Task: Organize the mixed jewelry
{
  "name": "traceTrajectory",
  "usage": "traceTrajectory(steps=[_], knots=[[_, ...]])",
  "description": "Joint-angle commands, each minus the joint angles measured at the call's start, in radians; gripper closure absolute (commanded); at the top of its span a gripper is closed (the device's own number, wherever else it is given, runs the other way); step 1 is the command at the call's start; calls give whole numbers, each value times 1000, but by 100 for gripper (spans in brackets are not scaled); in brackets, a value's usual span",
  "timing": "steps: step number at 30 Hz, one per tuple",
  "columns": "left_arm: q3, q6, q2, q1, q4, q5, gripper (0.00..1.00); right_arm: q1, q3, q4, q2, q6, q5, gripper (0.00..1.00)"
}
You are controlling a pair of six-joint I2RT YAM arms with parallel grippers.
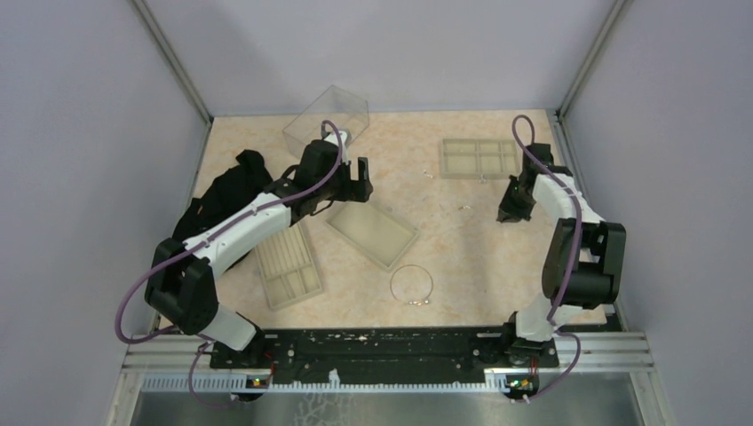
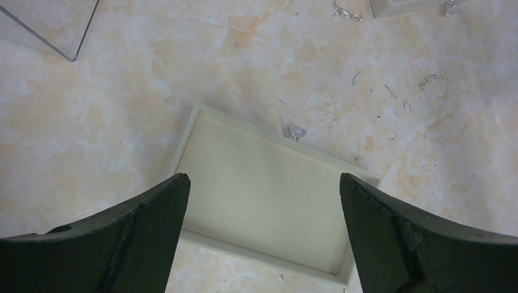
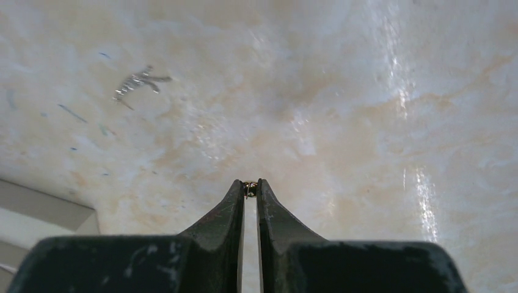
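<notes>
My right gripper [image 3: 250, 185] is clenched on a tiny gold piece [image 3: 250, 190]; a silver bit [image 3: 139, 80] lies nearby on the table [image 3: 366, 91]; my left gripper [image 2: 262, 181] gapes over the plain tray [image 2: 256, 201], a stud [image 2: 297, 132] just beside its rim; three trays in all, counting a ridged tray [image 1: 289, 262] and a divided tray [image 1: 479, 158]; one clear box [image 1: 326, 120]; one black cloth [image 1: 222, 191]; one hoop [image 1: 411, 286] lies near my bases.

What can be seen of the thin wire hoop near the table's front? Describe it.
The wire hoop is a thin, silvery, roughly round ring, metal by its look, with a small clasp at its near side. It lies flat on the table, towards the front, right of the plain shallow tray, apart from it. Only the table touches it.
</notes>
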Motion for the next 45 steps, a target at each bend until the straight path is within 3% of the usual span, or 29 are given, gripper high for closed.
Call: traceTrajectory(steps=[1, 20, 34, 38, 39, 42, 45], knots=[[5, 11, -30, 2, 5, -10, 1, 30, 137, 17, 4, 36, -28, 98], [52, 9, -12, 2, -56, -53, 1, 110, 742, 140, 482, 148, -44, 98], [104, 2, 13, 2, -108, -98, 1, 148, 1259, 23, 879, 189, -20, 96], [125, 1, 26, 3, -138, -112, 1, 154, 1317, 22, 919, 202, -34, 88], [129, 0, 26, 2, -143, -116, 1, 157, 1319, 23, 918, 201, -35, 80], [129, -2, 23, 3, -143, -125, 1, 163, 1319, 22, 907, 187, -30, 69], [128, -7, 20, 2, -140, -126, 1, 163, 1317, 6, 882, 172, -26, 65]])
